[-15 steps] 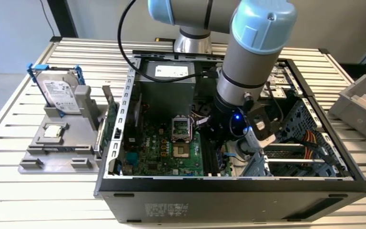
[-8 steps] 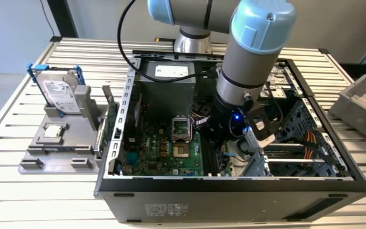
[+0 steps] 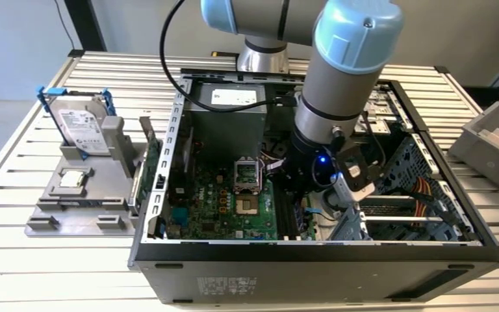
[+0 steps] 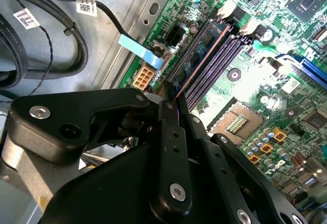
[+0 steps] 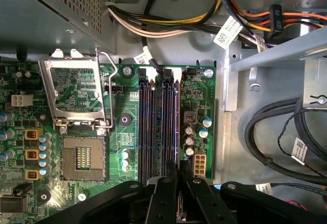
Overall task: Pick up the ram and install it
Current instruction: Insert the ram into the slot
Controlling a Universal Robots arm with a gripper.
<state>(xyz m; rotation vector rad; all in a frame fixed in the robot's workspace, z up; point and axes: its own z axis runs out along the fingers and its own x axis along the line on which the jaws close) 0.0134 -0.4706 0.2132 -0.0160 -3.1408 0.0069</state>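
One ram (image 4: 204, 55) stick sits edge-down in the outermost black slot (image 5: 172, 127) beside the white connector (image 5: 198, 164), gripper (image 5: 179, 175) fingers narrowed over its near end; judged best: press straight down, evenly, until both latches close.

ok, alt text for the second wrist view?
The black gripper reaches over a green motherboard, its tips at the end of the ram, a thin stick standing on edge in the row of long dark slots. Black cables lie on the grey case floor beside the board.
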